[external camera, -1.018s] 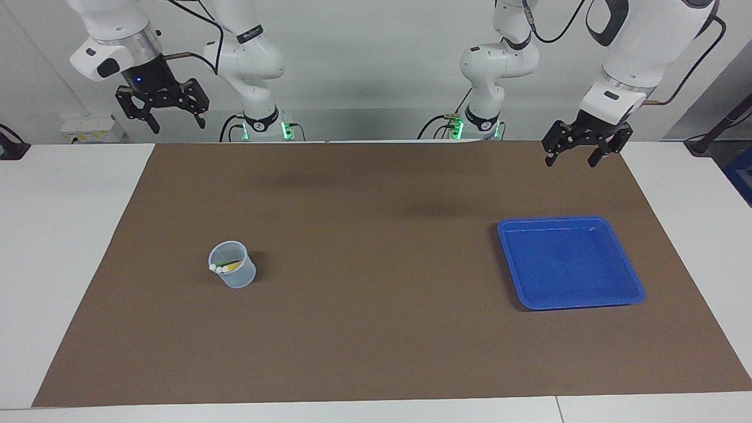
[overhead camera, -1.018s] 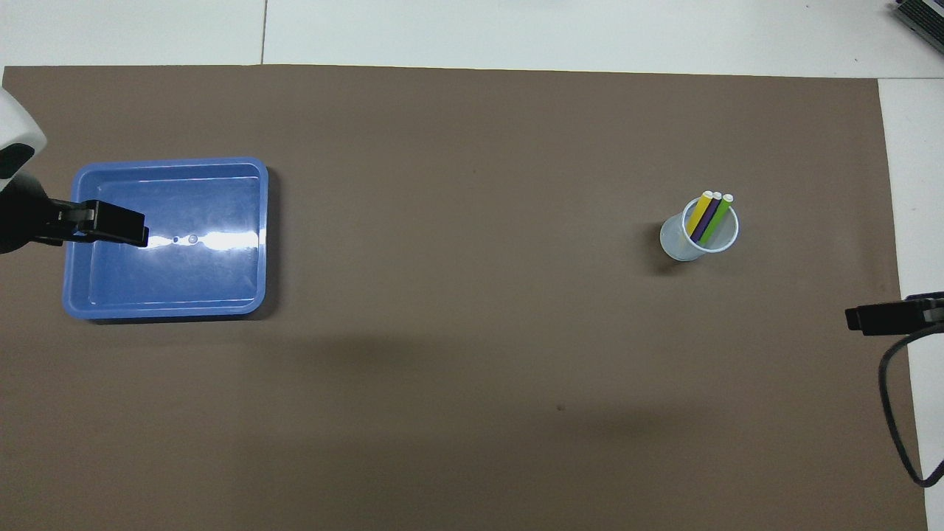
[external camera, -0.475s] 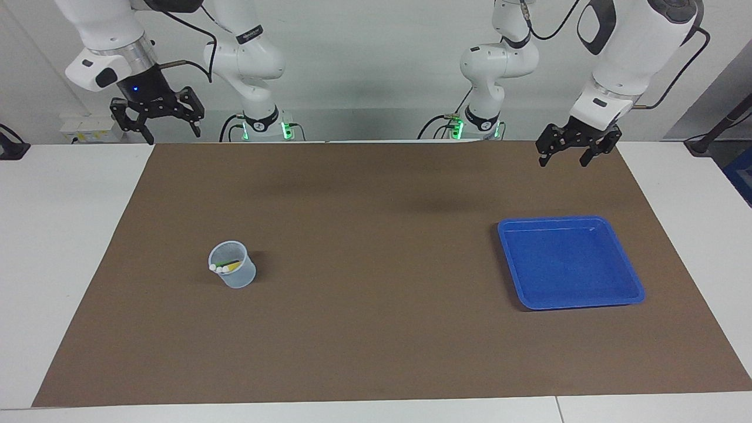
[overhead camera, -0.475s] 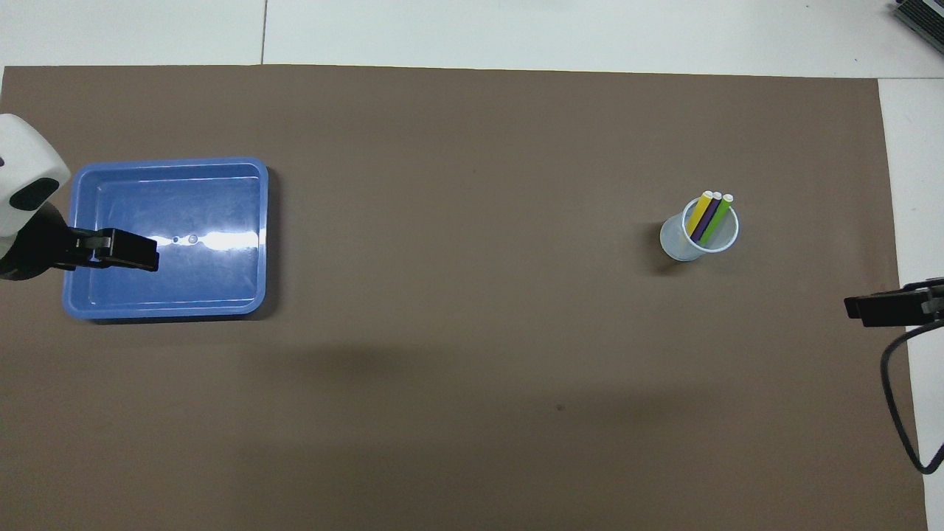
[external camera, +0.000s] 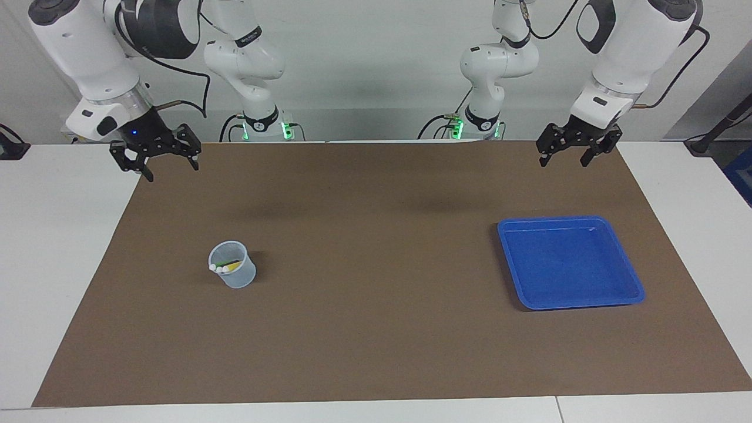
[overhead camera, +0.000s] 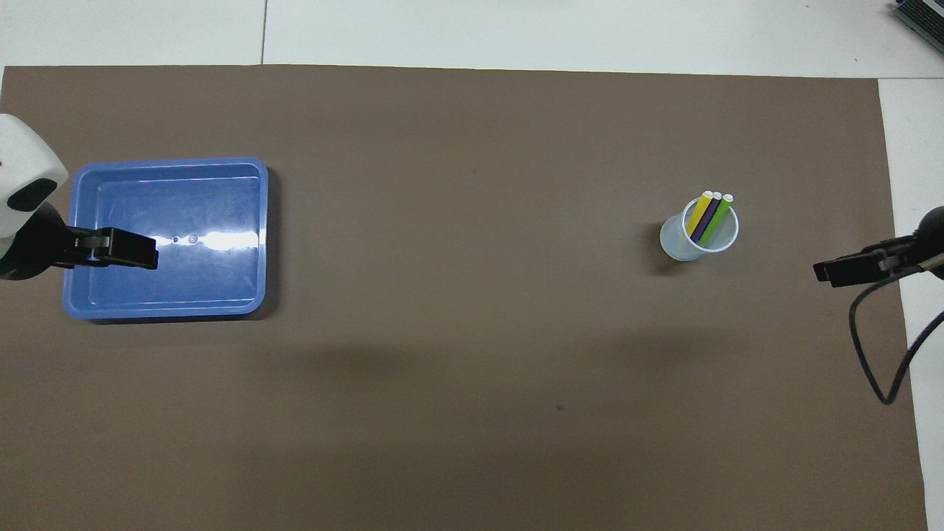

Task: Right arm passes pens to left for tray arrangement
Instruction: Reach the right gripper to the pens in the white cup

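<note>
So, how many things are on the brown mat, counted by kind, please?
Pens: 3, one yellow, one purple, one green, all standing in the cup
Cup: 1
Tray: 1, with nothing in it
Total: 5

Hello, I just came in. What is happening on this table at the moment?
Nothing is being handled yet. The three pens stand in a cup toward the right arm's end of the table, and the tray sits empty toward the left arm's end. The right end effector hangs open in the air over the mat's edge. The left end effector waits open, also raised.
</note>
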### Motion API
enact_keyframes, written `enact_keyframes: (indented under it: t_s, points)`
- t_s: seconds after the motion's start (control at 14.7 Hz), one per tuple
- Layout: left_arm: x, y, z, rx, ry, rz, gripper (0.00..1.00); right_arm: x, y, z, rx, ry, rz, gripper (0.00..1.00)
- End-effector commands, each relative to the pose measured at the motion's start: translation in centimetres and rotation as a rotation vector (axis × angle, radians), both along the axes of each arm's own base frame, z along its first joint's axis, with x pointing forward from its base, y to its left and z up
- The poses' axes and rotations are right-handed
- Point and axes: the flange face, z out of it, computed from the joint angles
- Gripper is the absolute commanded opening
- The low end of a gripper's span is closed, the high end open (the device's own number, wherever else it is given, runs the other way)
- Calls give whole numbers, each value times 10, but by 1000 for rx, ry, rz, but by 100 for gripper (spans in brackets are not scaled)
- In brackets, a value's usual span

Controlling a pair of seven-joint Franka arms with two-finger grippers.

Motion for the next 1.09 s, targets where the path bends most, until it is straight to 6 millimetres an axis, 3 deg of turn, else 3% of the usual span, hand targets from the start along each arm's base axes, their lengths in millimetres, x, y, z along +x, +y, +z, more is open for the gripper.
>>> enact_keyframes:
  t_s: [0.0, 0.34, 0.68, 1.02]
  points:
    - [-7, 4, 0, 3, -17, 1, 99, 16, -28, -28, 102, -29, 33, 100]
    - [-7, 5, 1, 3, -20, 4, 99, 56, -55, -93, 191, -69, 111, 100]
    - [-6, 4, 2, 2, -27, 4, 99, 85, -51, -112, 175, -119, 117, 100]
    - [-6, 5, 2, 2, -29, 4, 99, 107, 7, -123, 31, -173, 306, 100]
